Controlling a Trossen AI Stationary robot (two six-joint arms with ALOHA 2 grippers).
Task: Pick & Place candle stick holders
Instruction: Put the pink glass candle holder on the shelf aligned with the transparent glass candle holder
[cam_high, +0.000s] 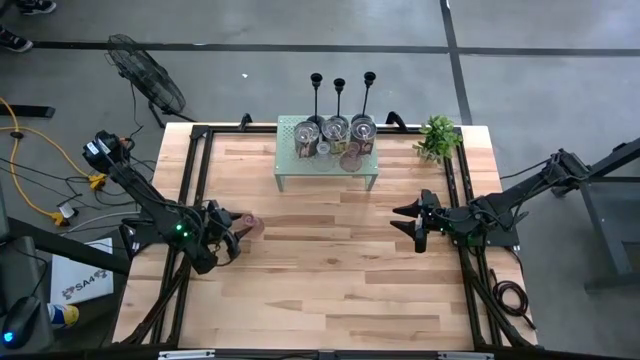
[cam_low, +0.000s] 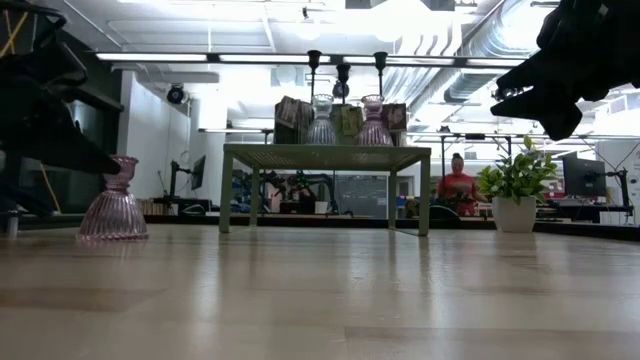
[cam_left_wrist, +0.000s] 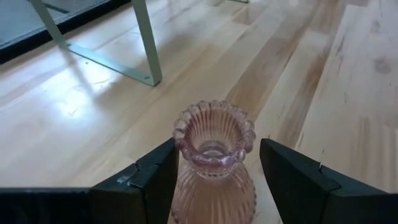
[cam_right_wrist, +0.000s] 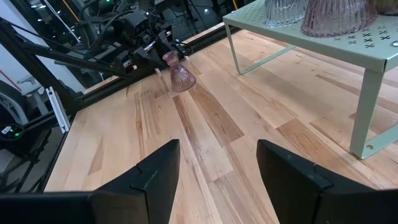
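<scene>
Pink glass candle holder (cam_left_wrist: 213, 163) stands upright, long axis vertical, mouth up, near the table's (cam_high: 330, 290) left edge. Left gripper (cam_high: 238, 228) straddles its neck, fingers spread, not visibly touching it. Open tabletop toward the front edge. Green shelf (cam_high: 328, 170) with more holders (cam_high: 337, 128) at back edge. Right gripper (cam_high: 413, 222) spread, empty, near right edge.
</scene>
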